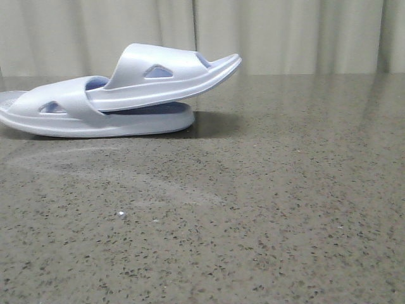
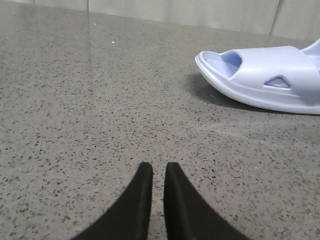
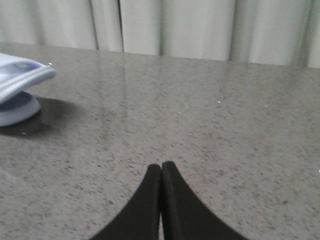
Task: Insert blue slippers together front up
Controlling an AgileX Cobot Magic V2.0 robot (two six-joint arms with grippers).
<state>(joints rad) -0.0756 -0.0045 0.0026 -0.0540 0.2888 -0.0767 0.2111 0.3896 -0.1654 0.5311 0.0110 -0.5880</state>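
The blue slippers rest nested at the table's far left. The lower slipper [image 1: 114,123] lies flat. The upper slipper [image 1: 171,76] is tucked under its strap, with its front tilted up to the right. The left wrist view shows the lower slipper [image 2: 270,75] lying well away from my left gripper [image 2: 159,166], whose fingers stand a narrow gap apart with only table between them. In the right wrist view, the raised front of the upper slipper [image 3: 20,75] hangs over the lower slipper [image 3: 15,107], far from my right gripper [image 3: 161,165], which is shut on nothing. Neither gripper appears in the front view.
A speckled grey stone table [image 1: 253,209] spreads across the view. A pale curtain [image 1: 291,35] hangs behind its far edge.
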